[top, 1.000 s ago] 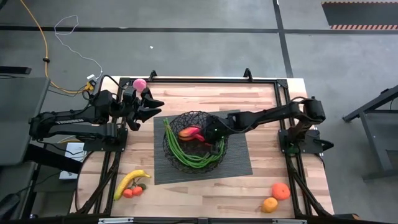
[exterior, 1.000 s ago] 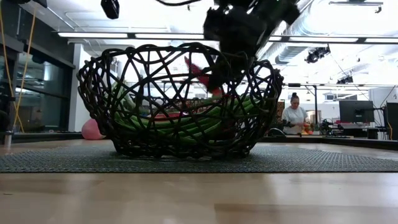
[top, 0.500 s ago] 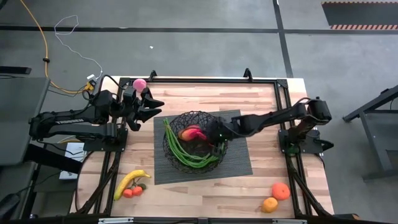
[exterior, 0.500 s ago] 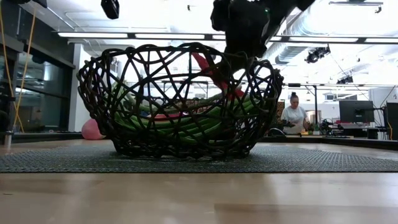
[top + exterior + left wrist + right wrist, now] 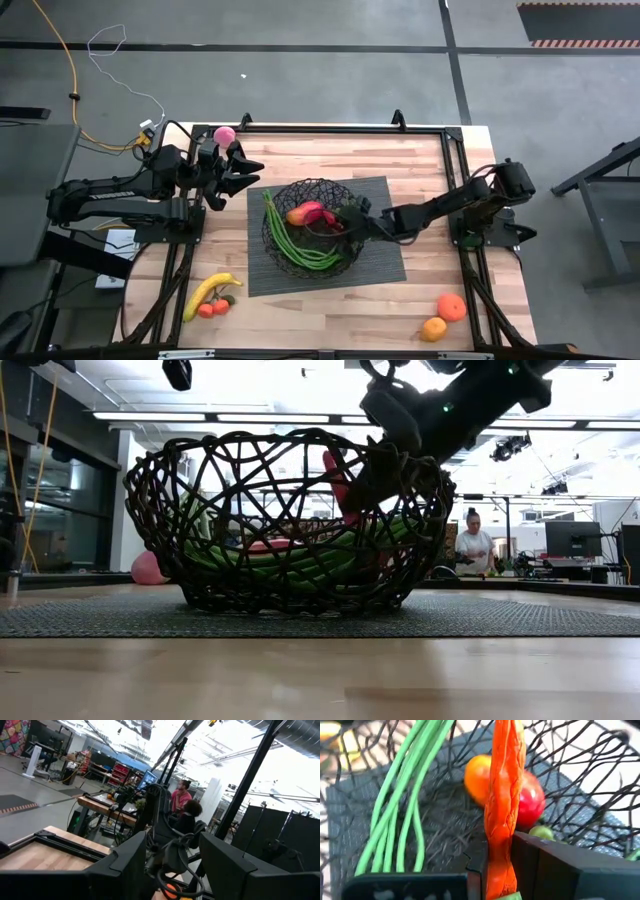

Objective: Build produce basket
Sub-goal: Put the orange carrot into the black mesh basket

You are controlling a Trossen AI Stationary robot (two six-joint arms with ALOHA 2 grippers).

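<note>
Over the basket (image 5: pixel 308 235) on the mat (image 5: pixel 385 262), my right gripper (image 5: pixel 506 870) pinches the chili (image 5: pixel 503 795) above the mango (image 5: pixel 500 787) and beans (image 5: pixel 400 805). Released high, I fear it snags the rim. My left gripper (image 5: pixel 243 170) waits half-spread near the table's back-left corner.

The high view looks straight down from well above, taking in the whole pale wooden desk (image 5: pixel 410 160) and both arms. The low view sits at desk-top height near one long edge, facing level across it — the round black wire-mesh basket (image 5: pixel 290 520) fills much of its frame, with the room behind. The left wrist view faces outward over a desk edge into the room. The right wrist view is pressed close into the basket (image 5: pixel 580 780), onto the long green beans (image 5: pixel 400 805) — contents the high and low views share.
</note>
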